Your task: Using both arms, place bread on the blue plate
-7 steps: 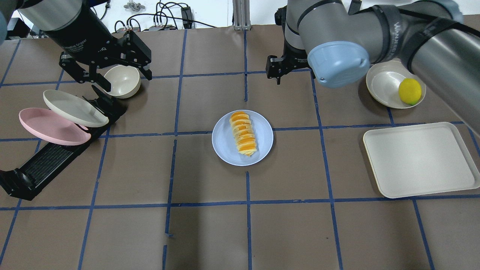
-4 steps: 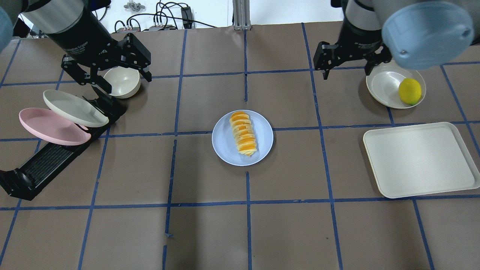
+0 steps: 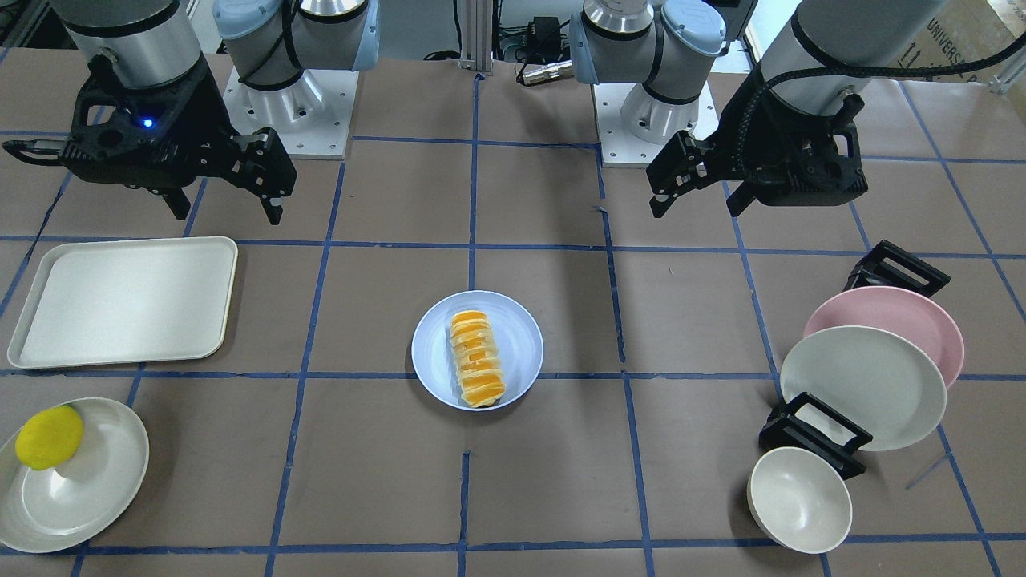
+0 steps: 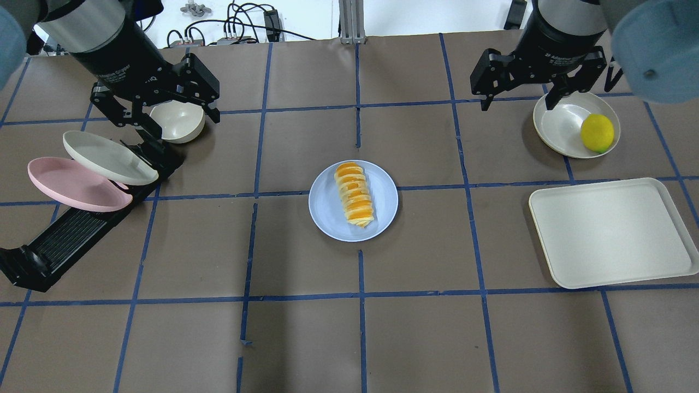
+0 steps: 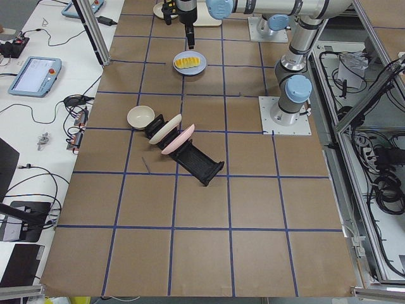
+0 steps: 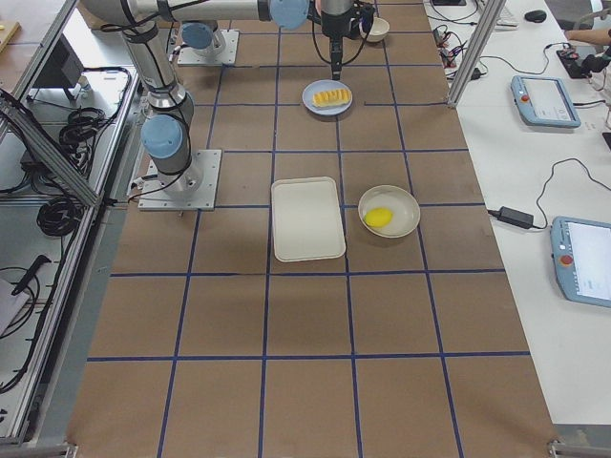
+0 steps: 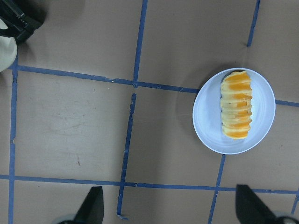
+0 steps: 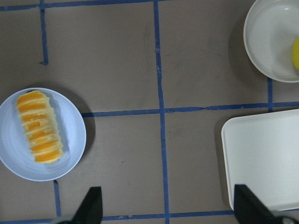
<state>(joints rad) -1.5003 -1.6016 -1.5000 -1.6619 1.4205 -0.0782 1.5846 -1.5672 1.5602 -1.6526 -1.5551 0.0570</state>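
Observation:
The bread [image 4: 355, 194], an orange and cream striped loaf, lies on the blue plate [image 4: 325, 210] at the table's middle. Both also show in the front view, bread [image 3: 476, 357] on plate [image 3: 433, 353], and in the wrist views, bread [image 7: 237, 104] and bread [image 8: 39, 127]. My left gripper [image 4: 184, 123] is open and empty, high over the far left by the bowl. My right gripper [image 4: 516, 106] is open and empty, high over the far right beside the lemon's plate. Both are well away from the bread.
A lemon [image 4: 597, 132] sits on a cream plate [image 4: 557, 125] at the far right, with a cream tray [image 4: 611, 232] nearer. At the left a black dish rack [image 4: 82, 229] holds a pink plate [image 4: 76, 185] and a cream plate [image 4: 106, 158]; a cream bowl [image 4: 177, 117] stands behind.
My right arm has swung from above the table's far middle out to the right, next to the lemon's plate. The left gripper has barely shifted. Bread and blue plate have not moved.

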